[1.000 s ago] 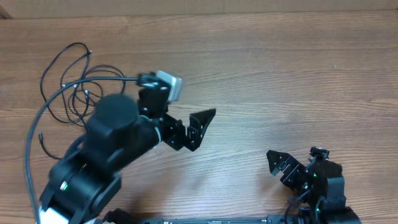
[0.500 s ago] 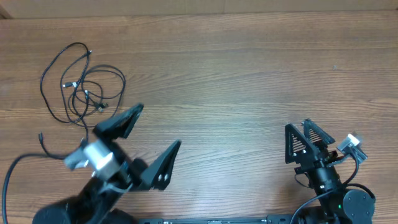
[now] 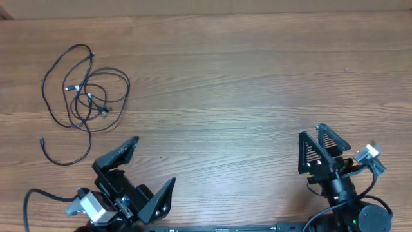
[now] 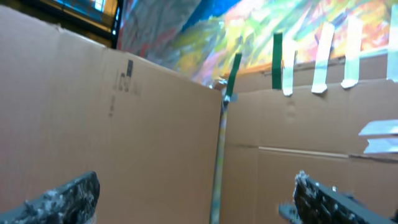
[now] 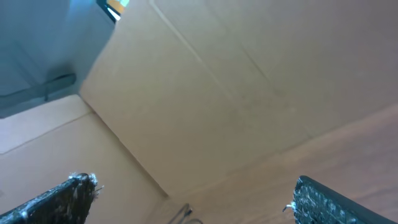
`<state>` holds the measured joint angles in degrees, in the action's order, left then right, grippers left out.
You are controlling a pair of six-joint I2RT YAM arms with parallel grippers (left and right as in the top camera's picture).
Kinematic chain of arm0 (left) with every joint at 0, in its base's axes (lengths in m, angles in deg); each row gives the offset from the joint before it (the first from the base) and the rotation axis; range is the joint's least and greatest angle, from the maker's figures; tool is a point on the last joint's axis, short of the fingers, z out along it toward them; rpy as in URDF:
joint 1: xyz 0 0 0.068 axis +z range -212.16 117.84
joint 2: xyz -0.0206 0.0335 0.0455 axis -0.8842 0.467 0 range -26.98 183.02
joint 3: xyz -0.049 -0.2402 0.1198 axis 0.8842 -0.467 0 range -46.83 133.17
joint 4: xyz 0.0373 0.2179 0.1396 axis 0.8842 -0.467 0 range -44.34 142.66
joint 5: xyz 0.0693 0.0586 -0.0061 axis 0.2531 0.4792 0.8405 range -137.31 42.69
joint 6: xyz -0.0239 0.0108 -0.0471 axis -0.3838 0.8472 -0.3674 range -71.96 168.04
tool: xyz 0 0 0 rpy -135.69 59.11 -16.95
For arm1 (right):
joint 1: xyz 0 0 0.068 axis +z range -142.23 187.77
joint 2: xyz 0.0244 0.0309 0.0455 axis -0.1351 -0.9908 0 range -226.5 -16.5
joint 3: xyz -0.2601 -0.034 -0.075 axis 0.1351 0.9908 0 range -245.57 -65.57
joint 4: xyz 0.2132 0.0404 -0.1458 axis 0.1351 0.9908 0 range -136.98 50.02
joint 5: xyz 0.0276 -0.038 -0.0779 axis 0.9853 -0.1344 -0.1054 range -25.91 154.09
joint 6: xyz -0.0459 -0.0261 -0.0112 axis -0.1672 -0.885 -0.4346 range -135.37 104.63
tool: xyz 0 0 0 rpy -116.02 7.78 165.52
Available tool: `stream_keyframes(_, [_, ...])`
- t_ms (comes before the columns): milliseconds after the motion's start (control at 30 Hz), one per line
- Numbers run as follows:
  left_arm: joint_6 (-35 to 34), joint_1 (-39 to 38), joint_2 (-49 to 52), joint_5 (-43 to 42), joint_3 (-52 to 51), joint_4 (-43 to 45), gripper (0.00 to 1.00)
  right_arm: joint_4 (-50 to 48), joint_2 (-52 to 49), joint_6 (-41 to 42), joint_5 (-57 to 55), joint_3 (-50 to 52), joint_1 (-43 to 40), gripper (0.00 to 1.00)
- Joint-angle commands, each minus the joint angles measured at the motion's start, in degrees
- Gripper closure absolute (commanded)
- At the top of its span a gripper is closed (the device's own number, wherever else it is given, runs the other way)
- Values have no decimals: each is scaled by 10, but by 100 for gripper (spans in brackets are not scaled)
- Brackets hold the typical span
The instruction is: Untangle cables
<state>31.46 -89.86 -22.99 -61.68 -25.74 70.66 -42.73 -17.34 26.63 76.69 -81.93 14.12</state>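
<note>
**Overhead.** My left fingers (image 3: pixel 143 175) stand spread wide with nothing between them, drawn in at the near edge of the worktop (image 3: pixel 244 90). A second ago this arm is stretched far out over the worktop, close beside the cables. Half a second ago it is swinging home, and now it sits folded back. My right fingers (image 3: pixel 320 147) are likewise spread and empty, and are almost where they were half a second ago.

The cables (image 3: pixel 84 90) lie ahead of the left fingers and off to their left, well apart from them, and far across from the right fingers. Their shape matches the picture from half a second ago. Several loops overlap, small plugs are bunched in the middle, and one strand trails to a loose end at the near left, on the side away from the left fingers.

**Left wrist.** The left fingers (image 4: pixel 193 199) are released, tips at the two lower corners, gap bare. The camera faces a cardboard wall (image 4: pixel 124 124) carrying green tape (image 4: pixel 277 53) and white tape strips (image 4: pixel 323 59). No worktop or cables appear here.

**Right wrist.** The right fingers (image 5: pixel 193 193) are released and empty. Cardboard (image 5: pixel 217 93) fills most of the view. A dark mark at the bottom edge is too small to identify.

**Judgement.** Both arms are pulled back, nothing is held, and the loops still cross. I read the cables as not yet separated. The next reach likely falls to the left fingers, with the bend in the trailing strand the nearest place to take hold.
</note>
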Motion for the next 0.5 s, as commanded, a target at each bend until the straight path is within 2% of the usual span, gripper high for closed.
stream_keyframes(0, [-2, 3, -37, -3, -56, 48, 0, -8, 7, 0, -5, -5, -5, 0])
stream_keyframes(167, [-2, 3, -38, -3, -104, 60, 0, -8, 7, 0, -5, 10, -5, 0])
stream_keyframes(400, [-2, 3, -38, -3, -210, 57, 0, -23, 7, 0, -5, 106, -5, 0])
stream_keyframes(467, [-2, 3, -38, -5, -208, 31, 0, -30, 7, 0, -5, 130, -5, 0])
